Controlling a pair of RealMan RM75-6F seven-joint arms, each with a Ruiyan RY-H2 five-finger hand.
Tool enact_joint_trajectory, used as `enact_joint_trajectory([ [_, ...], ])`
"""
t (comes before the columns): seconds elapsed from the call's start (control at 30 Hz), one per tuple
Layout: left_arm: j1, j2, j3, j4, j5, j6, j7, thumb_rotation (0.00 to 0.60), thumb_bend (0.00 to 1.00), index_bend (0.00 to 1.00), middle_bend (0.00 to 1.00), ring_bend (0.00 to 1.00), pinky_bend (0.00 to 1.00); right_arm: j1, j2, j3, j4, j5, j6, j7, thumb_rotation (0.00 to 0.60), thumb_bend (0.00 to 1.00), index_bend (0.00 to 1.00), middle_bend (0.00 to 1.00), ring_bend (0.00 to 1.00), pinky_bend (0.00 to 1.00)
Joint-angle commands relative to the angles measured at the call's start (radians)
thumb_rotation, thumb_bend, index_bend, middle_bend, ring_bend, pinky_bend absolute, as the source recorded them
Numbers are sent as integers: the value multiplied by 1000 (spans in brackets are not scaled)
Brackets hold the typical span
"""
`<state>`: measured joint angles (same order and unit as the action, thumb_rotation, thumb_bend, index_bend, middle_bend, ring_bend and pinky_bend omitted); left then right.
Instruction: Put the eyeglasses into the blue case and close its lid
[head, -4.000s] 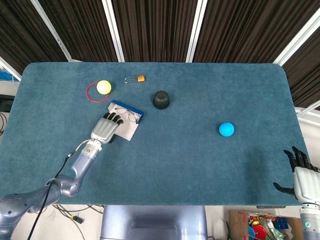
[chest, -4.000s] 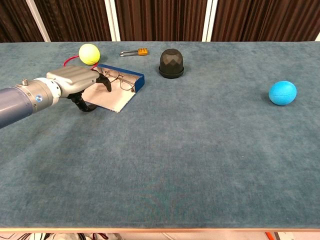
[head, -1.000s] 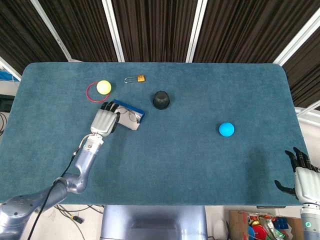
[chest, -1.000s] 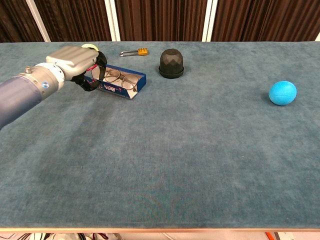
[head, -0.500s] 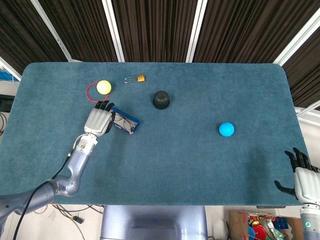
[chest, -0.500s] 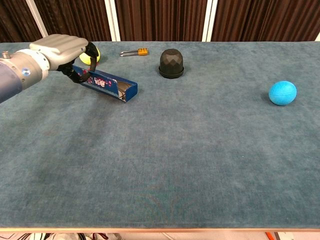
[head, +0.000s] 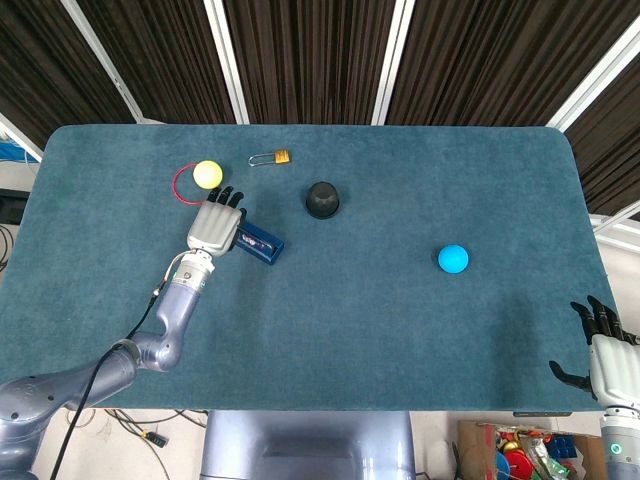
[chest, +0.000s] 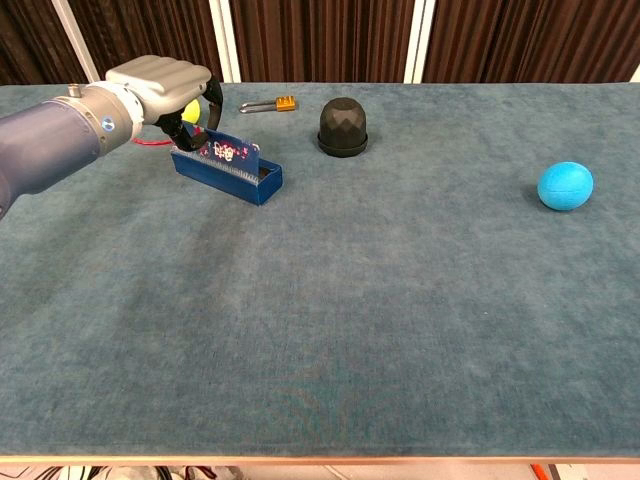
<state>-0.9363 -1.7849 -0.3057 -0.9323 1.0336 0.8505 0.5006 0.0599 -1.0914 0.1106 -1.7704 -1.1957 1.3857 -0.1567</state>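
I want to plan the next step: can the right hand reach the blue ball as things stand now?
Probably yes: the right hand sits open at the table's near right corner, and bare cloth lies between it and the blue ball.

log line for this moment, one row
left hand: folding lid onto blue rectangular case | lid: about half shut | right hand: idle, open, table edge

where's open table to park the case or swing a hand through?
Widest bare patch: the near half of the table, in front of the blue case and blue ball. Also free: between the black dome and the ball. Crowded: far left, where left hand, case, yellow ball and padlock cluster.
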Motion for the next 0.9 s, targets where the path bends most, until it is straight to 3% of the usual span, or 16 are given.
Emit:
enact_joint_trajectory([
  [0.03, -13, -17, -6, 26, -19, -14, 6, 600, 448, 636, 193, 76, 124, 0, 0, 0, 0, 1, 1, 0, 600, 285, 132, 0, 0, 228],
  [0.63, -88, -116, -26, 204, -42, -52, -11, 600, 448, 633, 193, 76, 121, 1, 0, 0, -4, 12, -2, -11, 600, 286, 132, 0, 0, 228],
  [0.9, -123, -166, -43, 294, -61, -68, 2, 600, 447, 553, 192, 76, 119, 0, 2, 0, -7, 15, -3, -9, 600, 287, 132, 0, 0, 228],
])
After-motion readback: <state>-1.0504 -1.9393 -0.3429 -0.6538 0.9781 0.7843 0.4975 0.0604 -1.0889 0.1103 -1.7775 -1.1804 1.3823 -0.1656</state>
